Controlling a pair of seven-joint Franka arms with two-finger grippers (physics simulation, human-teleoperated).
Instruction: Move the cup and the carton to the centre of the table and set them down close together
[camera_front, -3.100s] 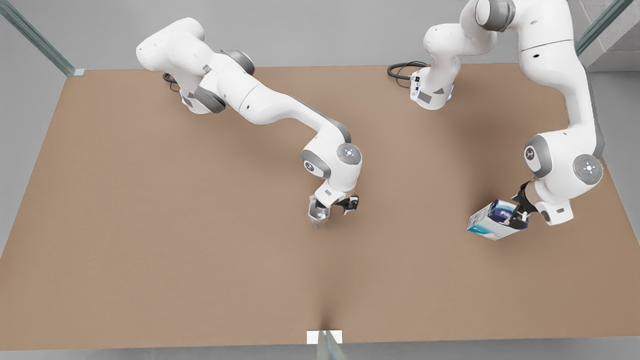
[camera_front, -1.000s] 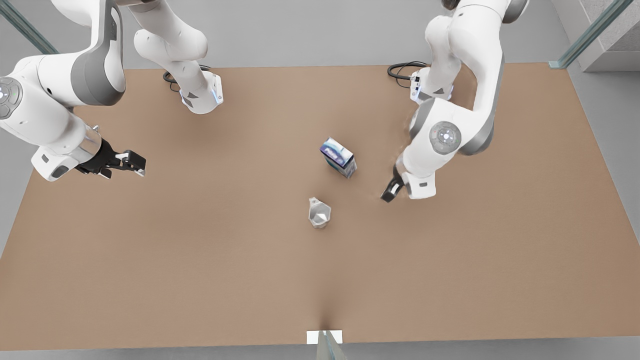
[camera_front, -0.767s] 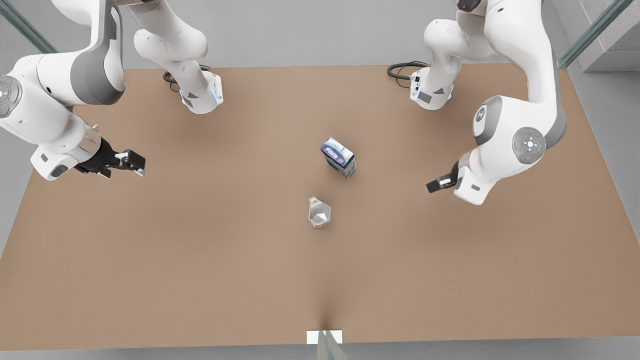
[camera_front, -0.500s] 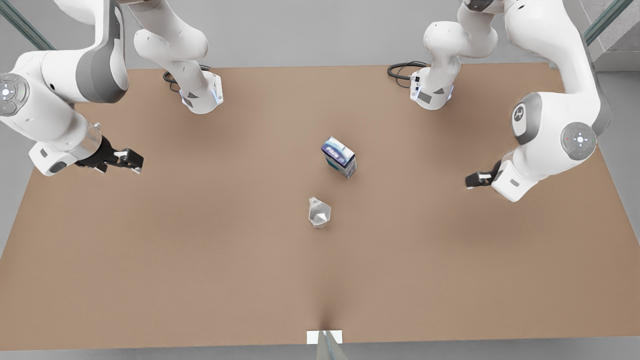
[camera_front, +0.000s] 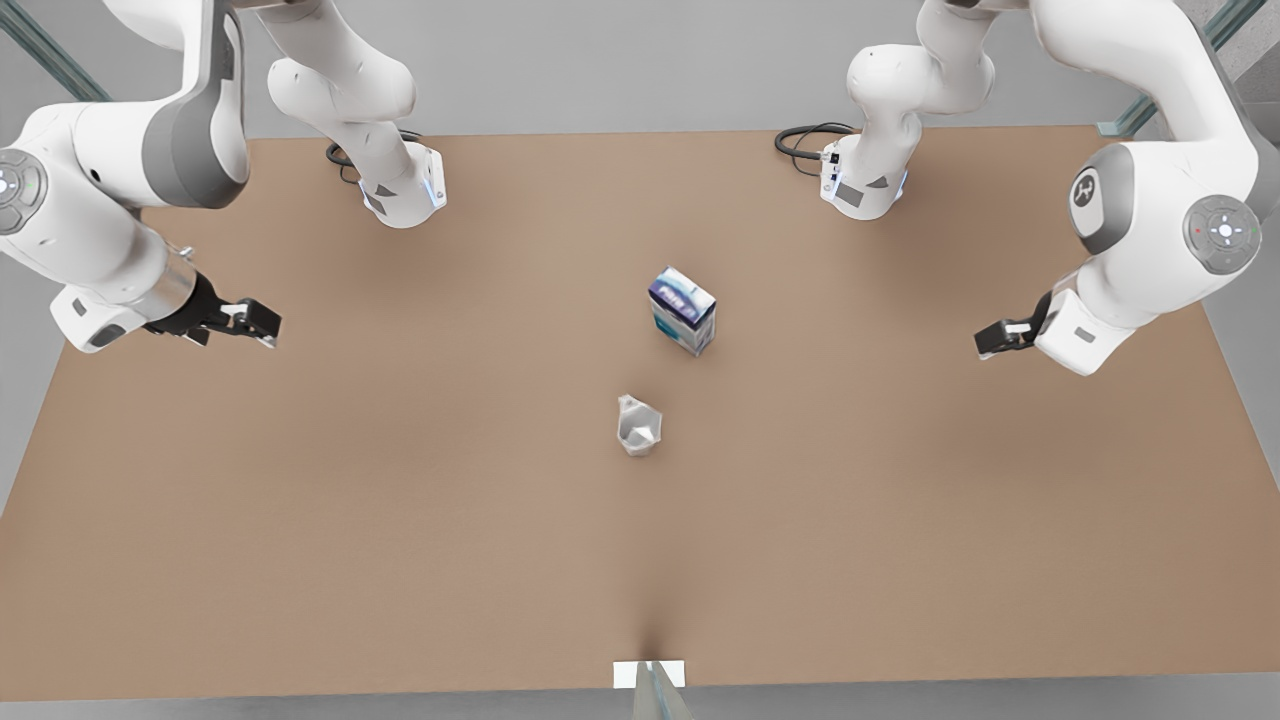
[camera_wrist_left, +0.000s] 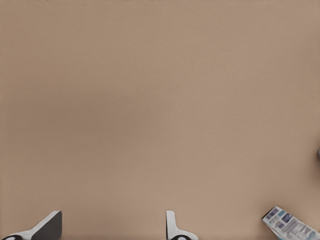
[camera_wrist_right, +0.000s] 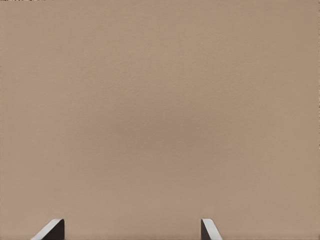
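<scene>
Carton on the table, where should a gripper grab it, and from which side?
Probably from above: grip the carton across its two broad flat walls, just below its top. It stands upright on the table, and the cup stands apart, leaving room.

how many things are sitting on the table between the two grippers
2. The carton stands near the table's centre; the cup stands apart from it, nearer the camera. The left gripper and right gripper hang open at opposite sides.
</scene>
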